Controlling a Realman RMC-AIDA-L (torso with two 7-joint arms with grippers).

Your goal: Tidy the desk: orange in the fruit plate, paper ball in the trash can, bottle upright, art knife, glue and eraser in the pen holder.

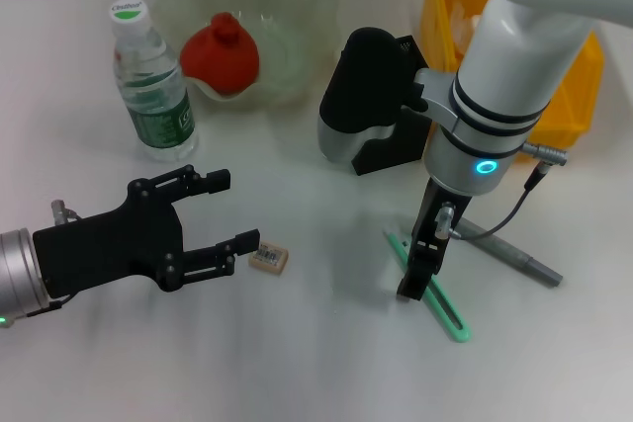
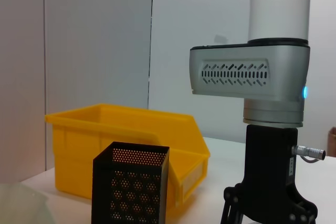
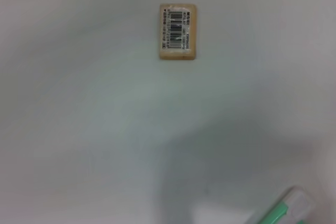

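- Two grippers are seen: the left gripper (image 1: 220, 219) is spread wide, raised well above the desk (image 1: 297, 363); the right gripper (image 1: 415, 279) is lowered onto the knife (image 1: 427, 284), its opening not discernible.
- The knife, flat on the desk, is judged light, stiff and thin; mid-handle is best pinched.
- The eraser (image 1: 268, 259), just beside the left fingertips, is judged small, light and grippy, best taken across its short sides.

One clear plastic water bottle (image 1: 151, 86), one orange-red fruit (image 1: 221, 54) and one translucent scalloped bowl (image 1: 297, 7). One tan rectangular eraser (image 1: 268, 259), one green art knife (image 1: 427, 287), one grey stick (image 1: 514, 252). One black mesh pen holder (image 2: 129, 188), one yellow plastic bin (image 2: 105, 129).
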